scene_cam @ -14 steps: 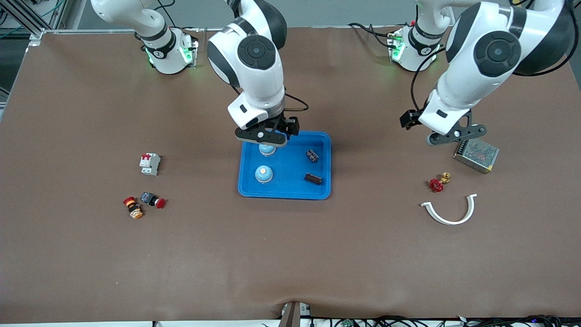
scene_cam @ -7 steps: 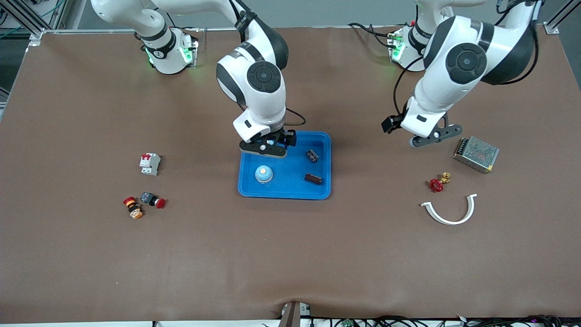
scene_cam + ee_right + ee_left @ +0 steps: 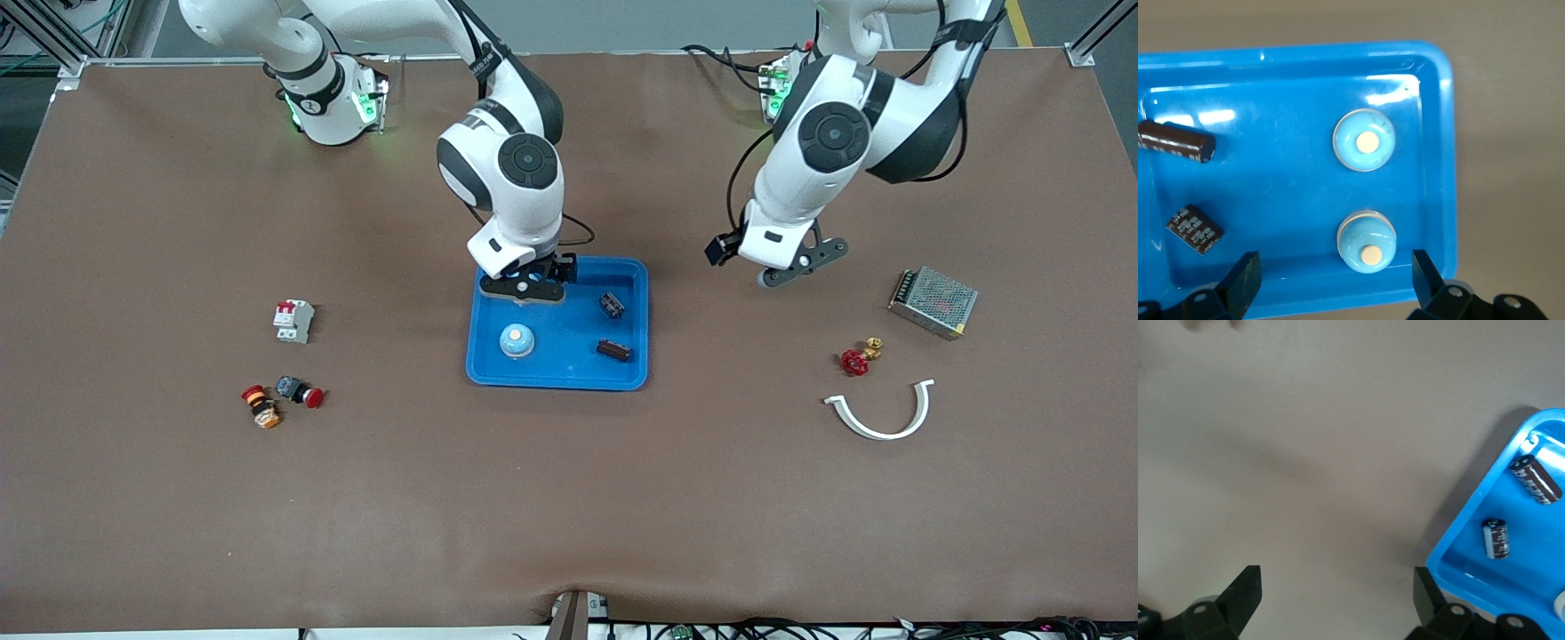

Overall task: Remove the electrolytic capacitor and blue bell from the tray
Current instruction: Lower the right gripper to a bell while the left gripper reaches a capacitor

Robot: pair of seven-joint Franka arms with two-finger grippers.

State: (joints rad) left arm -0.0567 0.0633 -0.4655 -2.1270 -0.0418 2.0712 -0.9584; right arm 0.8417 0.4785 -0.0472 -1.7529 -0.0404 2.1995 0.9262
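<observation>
A blue tray (image 3: 569,351) at the table's middle holds two light-blue bells and two dark capacitors. One bell (image 3: 516,340) sits nearer the front camera. The other bell (image 3: 1366,241) lies just ahead of my open right gripper (image 3: 1335,280), which hangs low over the tray's farthest edge (image 3: 523,289) and covers that bell in the front view. The capacitors (image 3: 611,305) (image 3: 613,350) lie toward the left arm's end of the tray. My left gripper (image 3: 800,265) hangs open and empty over bare table beside the tray (image 3: 1458,547); both capacitors (image 3: 1496,538) (image 3: 1537,479) show in its wrist view.
A metal mesh box (image 3: 932,301), a red valve (image 3: 857,358) and a white curved strip (image 3: 880,413) lie toward the left arm's end. A white breaker (image 3: 293,320) and red push buttons (image 3: 283,397) lie toward the right arm's end.
My right gripper has come down over the bell farthest from the front camera. My left gripper has moved from beside the mesh box toward the tray. Both stayed open.
</observation>
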